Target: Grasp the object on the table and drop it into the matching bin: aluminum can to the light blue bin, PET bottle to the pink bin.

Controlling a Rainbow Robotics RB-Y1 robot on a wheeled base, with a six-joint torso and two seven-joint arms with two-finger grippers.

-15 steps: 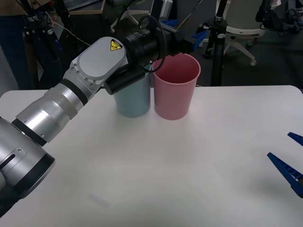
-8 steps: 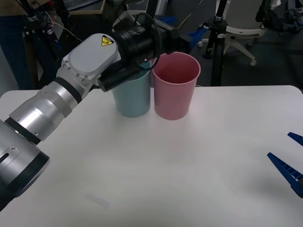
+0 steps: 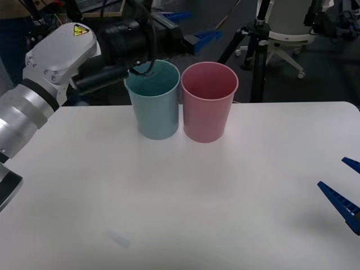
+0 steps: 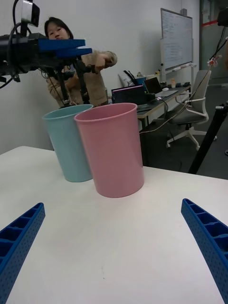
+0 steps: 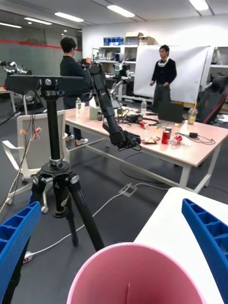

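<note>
- The right end effector [image 3: 344, 197] waits well above the desk, at its right edge, fingers wide apart and empty; probably parked out of the way.
- The pink bin [image 3: 208, 101] and light blue bin [image 3: 153, 98] stand upright, touching, at the far side of the desk.
- The left end effector [image 3: 188, 40] hangs beyond the rims, above the pink bin, blue fingers spread with nothing between them.
- The PET bottle is not on the desk; I judge it dropped in, though the pink bin's bottom is hidden.
</note>
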